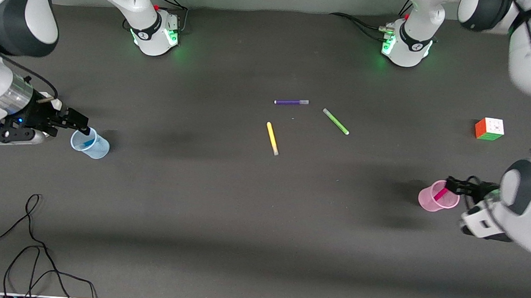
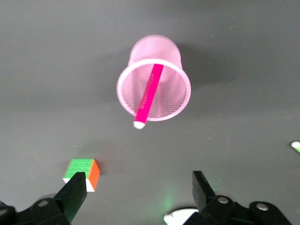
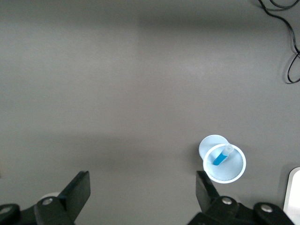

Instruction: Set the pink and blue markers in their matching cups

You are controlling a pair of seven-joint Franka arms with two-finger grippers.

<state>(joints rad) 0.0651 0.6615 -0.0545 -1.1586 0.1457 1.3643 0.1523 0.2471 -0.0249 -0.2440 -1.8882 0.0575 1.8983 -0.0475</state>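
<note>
Left arm: reaching in high from its end of the table, left gripper (image 1: 452, 185) hanging well above the pink cup, jaws standing wide apart and holding nothing
Right arm: stretching in high at its own end, right gripper (image 1: 84, 130) hovering far above the blue cup, jaws spread open and empty too
Pink marker (image 2: 149, 96): leaning inside the pink cup, bright magenta, pale grey end poking over the rim
Blue marker (image 3: 222, 155): sitting tilted inside the blue cup, pale end up
Cups: both upright, well apart, one toward each end
Mid-table: purple marker (image 1: 291, 102), green marker (image 1: 335, 121), yellow marker (image 1: 272, 138) lying flat
Cube (image 1: 489, 128): sitting toward the left arm's end
</note>
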